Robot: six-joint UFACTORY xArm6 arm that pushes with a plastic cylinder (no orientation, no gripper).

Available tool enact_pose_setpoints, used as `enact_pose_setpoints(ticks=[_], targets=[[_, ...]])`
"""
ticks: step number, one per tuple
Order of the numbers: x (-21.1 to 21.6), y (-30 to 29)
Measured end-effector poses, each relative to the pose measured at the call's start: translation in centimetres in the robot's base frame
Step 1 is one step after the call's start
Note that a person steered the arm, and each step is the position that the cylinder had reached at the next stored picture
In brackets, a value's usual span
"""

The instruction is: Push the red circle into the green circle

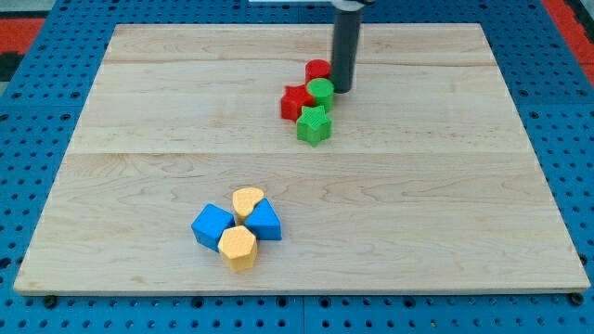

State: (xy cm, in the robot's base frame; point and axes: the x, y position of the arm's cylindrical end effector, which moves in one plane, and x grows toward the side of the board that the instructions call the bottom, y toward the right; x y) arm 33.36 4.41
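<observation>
My bare rod tip (342, 89), holding nothing, touches the right of the red circle (316, 70), which already touches the green circle (321, 91), near the board's (139, 186) top edge.

- A red star-shaped block (295, 102) lies on the worktop (139, 121), above the middle of the view.
- A green star-shaped block (314, 125) sits just below and right of it, touching or nearly so.
- Toward the view's bottom, well apart from those, four blocks huddle together: a yellow heart-like block (247, 201) on top, a blue cube-like block (213, 225) at left, a blue wedge-like block (265, 222) at right, a yellow hexagon-like block (238, 248) lowest.
- A blue pegboard (37, 56) surrounds the worktop.
</observation>
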Motion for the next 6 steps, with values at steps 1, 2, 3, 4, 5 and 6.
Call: enact_pose_setpoints(ticks=[1,2,3,4,5,6], targets=[[1.8,-3.0],[0.8,-1.0],[-4.3,2.5],[-5.9,-0.3],[-3.6,-3.1],[-1.4,-4.8]])
